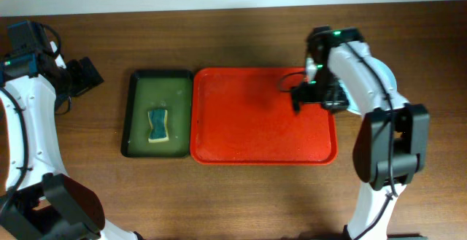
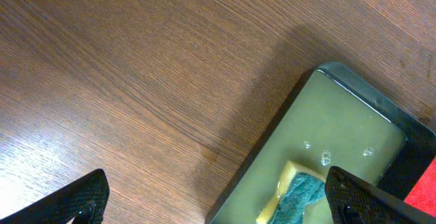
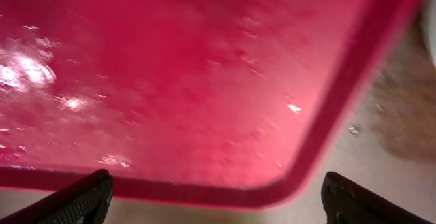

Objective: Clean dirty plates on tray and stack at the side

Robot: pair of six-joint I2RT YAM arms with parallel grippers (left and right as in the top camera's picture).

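The red tray lies in the middle of the table with nothing on it. A pale blue plate shows right of the tray, partly behind my right arm. My right gripper hangs over the tray's right part. In the right wrist view it is open and empty, close above a rounded corner of the wet tray. My left gripper is at the far left of the table. In the left wrist view it is open and empty above bare wood, beside the dark green tray.
A smaller dark green tray touches the red tray's left side. It holds a yellow sponge with a blue-green scouring face. The left wrist view shows this tray, its sponge and droplets. Bare wooden table surrounds both trays.
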